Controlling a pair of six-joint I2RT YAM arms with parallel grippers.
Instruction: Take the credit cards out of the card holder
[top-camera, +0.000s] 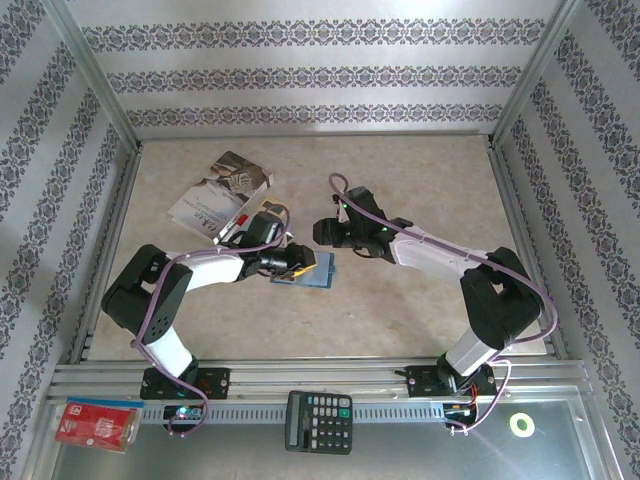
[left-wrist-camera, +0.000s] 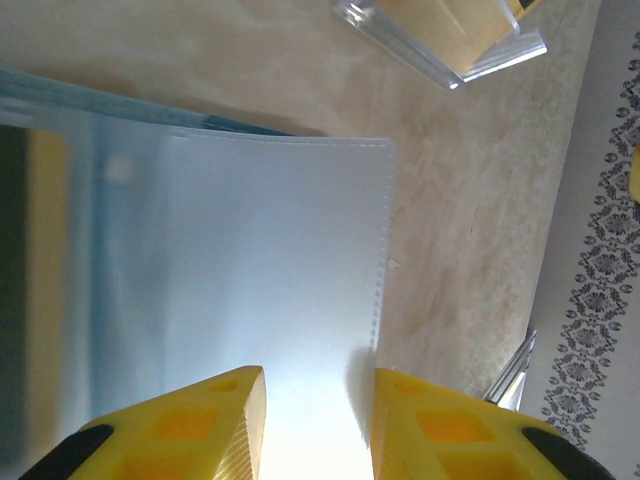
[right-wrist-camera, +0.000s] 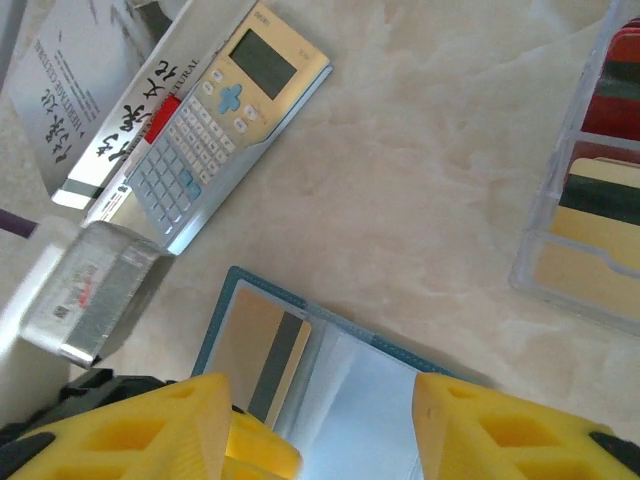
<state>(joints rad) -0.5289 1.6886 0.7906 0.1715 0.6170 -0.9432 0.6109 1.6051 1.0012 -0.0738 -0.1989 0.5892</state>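
Near edge, on the rail shelf: black calculator (top-camera: 318, 421) and red packet (top-camera: 98, 423). Both sit well apart from the work, so ignore them.

Mid-table: the card holder (top-camera: 306, 271) lies flat and opened, inside up, with both arms bent in over it.

The left gripper (left-wrist-camera: 318, 388) hangs low over the holder's clear window pocket. Its jaws are parted and the window leaf sits between them, so it is closing to take hold. My guess is it sits there to steady that leaf while the other arm pulls.

The right gripper (right-wrist-camera: 320, 400) hovers over the holder with its jaws spread wide and empty. Below it, one gold-tan credit card (right-wrist-camera: 262, 352) with a dark stripe sits tucked in the leaf beside the clear window. That is likely your next target. Expect the holder to lift with the card unless you pin it.

Beside the holder: a clear rack (right-wrist-camera: 556, 170) with red, dark and tan cards stood in its slots. It is probably the drop point.

Farther out: a silver-gold pocket calculator (right-wrist-camera: 215, 120) rests against a booklet (top-camera: 220, 192).
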